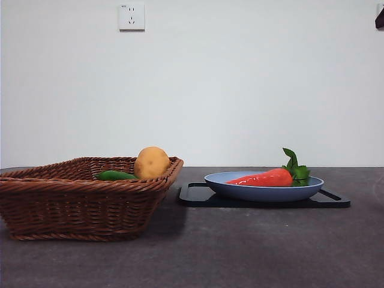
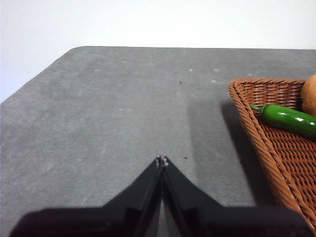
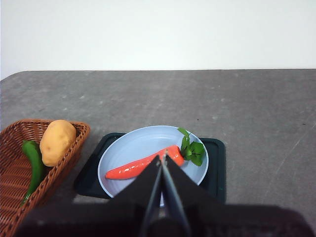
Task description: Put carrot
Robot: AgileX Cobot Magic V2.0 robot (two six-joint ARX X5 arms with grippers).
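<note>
Glossy orange-red tapered toy carrot [image 1: 264,178] with green leaf tuft lies on its side in the shallow pale-blue round plate [image 1: 264,193], right of centre in the front view; plate sits on a flat black rectangular tray [image 1: 198,197] on the grey table [image 1: 210,252]. Woven brown wicker basket [image 1: 78,204] fills the lower left of that view, holding a round tan potato [image 1: 151,162] and a smooth green vegetable [image 1: 115,176]. Right claw [image 3: 162,157]: jaws closed tip to tip, nothing held, held back short of the plate; in the right wrist view its tips overlap the carrot's thick end, just beside the leaves. Left claw [image 2: 162,160]: jaws likewise pressed together and empty, over bare table in the lower centre of the left wrist view, basket rim at the right edge, well apart from the carrot. Judgement: the destination is unstated; if the carrot is meant for the basket, no grasp has begun. To do it well, the right claw should open wide, align across the carrot's body rather than along it, descend at the thicker half for grip on the slick surface, and avoid pinching the leaves or nudging the plate off the tray.
</note>
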